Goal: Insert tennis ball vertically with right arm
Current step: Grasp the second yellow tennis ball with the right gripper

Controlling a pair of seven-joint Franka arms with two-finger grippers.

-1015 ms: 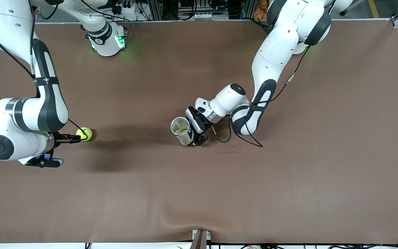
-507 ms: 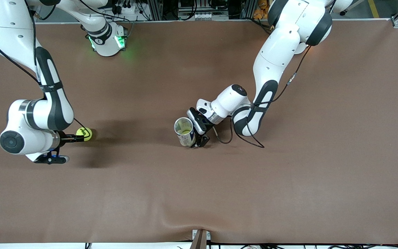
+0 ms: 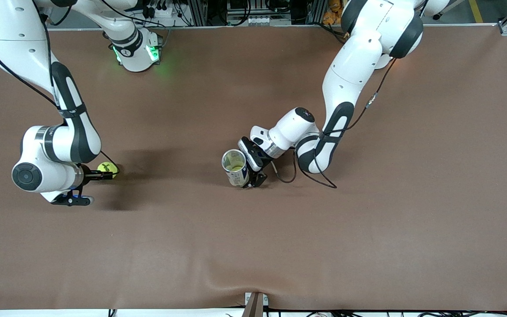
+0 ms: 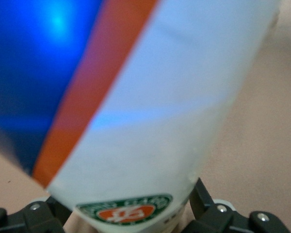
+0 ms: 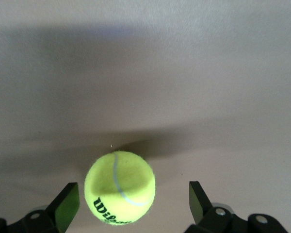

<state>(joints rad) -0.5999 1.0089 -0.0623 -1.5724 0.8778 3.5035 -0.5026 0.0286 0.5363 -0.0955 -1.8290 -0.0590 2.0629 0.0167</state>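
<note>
Tennis ball lying on the tabletop, can standing upright.
Right gripper is above the ball, fingers apart; left gripper is flanking the mouth-up can, fingers spread.

I see my right gripper low over the tennis ball, fingers spread wide, while my left gripper brackets the can, fingers apart.

In the left wrist view the can is very blurred and fills most of the picture; its top is cut off by the edge. The left gripper shows only its finger bases. In the front view the right gripper partly covers the tennis ball.
</note>
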